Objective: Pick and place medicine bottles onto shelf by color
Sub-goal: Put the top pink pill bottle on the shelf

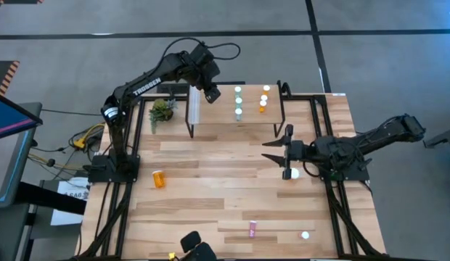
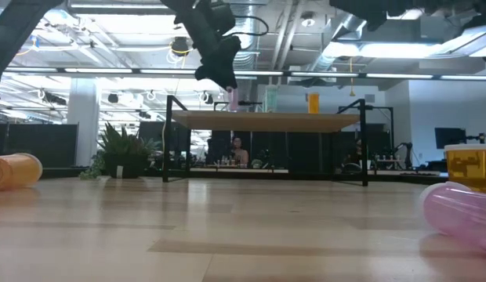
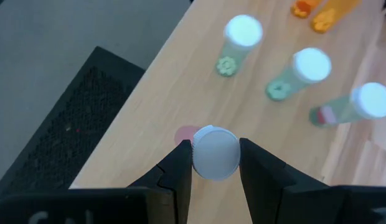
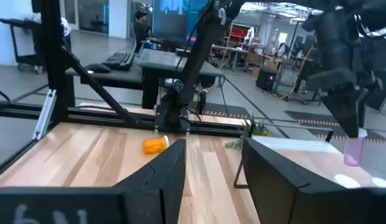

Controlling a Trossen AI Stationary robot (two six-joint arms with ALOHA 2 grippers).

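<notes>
The shelf (image 1: 236, 127) stands at the table's far side. Three teal bottles (image 1: 238, 101) and three orange ones (image 1: 263, 98) stand on it in two rows. My left gripper (image 1: 210, 92) hangs over the shelf's left part, shut on a pink bottle (image 2: 233, 99) with a white cap. My right gripper (image 1: 274, 149) floats open and level at the table's right, pointing left, with nothing between its fingers. Loose on the table are an orange bottle (image 1: 160, 178) lying at the left, a pink one (image 1: 252, 230) lying near the front, and white-capped ones (image 1: 290, 172) (image 1: 305, 235). My left gripper pinches the pink bottle at its white cap (image 3: 215, 153) between its two fingers (image 3: 180, 165). The fingers come from above, slanting down toward the right. The bottle hangs nearly upright below them, its pink base (image 4: 353, 158) just above the shelf top.
A small green plant (image 1: 162, 110) stands on the table left of the shelf. A white strip (image 1: 194, 105) covers the shelf's left end. Black frame rails (image 1: 109, 210) run along both table sides. Mostly bare wood lies between the shelf and the front edge.
</notes>
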